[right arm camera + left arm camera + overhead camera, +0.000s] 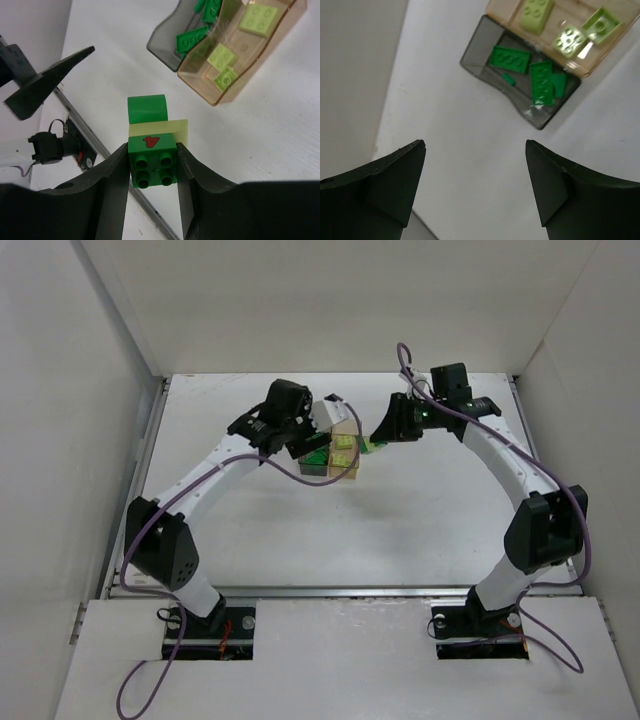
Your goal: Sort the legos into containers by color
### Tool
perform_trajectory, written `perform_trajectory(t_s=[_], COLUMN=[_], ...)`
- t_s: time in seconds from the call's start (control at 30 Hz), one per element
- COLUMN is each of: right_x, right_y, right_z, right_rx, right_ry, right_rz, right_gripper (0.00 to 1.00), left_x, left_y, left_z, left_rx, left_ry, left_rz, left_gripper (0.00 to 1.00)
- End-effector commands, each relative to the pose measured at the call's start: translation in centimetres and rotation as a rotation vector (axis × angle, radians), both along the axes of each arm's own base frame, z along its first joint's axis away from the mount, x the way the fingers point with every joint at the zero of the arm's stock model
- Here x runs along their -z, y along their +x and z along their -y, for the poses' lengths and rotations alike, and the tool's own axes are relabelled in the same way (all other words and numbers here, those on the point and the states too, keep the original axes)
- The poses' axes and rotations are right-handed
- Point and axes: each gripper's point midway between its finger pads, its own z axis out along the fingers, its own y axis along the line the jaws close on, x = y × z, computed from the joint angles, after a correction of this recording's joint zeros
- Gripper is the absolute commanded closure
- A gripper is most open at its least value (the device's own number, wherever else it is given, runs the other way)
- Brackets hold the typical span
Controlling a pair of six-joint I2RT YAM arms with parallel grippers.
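Top view: left arm wrist housing [285, 415] covers the left part of the containers [350, 472]; bricks [342, 445] inside too small to count.

Left wrist view: amber bin [572, 62] is cut off by the top and right edges; left gripper [475, 145] fingers [395, 185] run off the bottom edge. One dark green bit [508, 78] in the grey bin [472, 57] is too small to identify.

Right wrist view: both bins run off the top edge. Pale yellow-green piece [177, 131] sits mostly hidden behind the dark green brick [151, 160]; red mark [150, 140] plain to see.
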Motion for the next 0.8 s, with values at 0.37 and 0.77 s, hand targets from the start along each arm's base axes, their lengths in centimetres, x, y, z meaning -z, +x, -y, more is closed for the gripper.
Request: perform_trajectory(t_s=[0.37, 0.77], right_x=[-5.0, -7.4], right_y=[-0.4, -0.9], right_z=[-2.2, -3.6], right_rx=[-0.099, -0.012], right_ry=[0.089, 0.158], right_rz=[0.087, 0.091], right_gripper=[1.0, 1.0], left_x=[-10.7, -8.9], left_y=[-1.1, -9.3], left_z=[-1.2, 5.6], left_rx=[0.58, 0.541], left_ry=[-0.002, -0.296], left_rz=[0.423, 0.393], left_gripper=[0.16, 0.0])
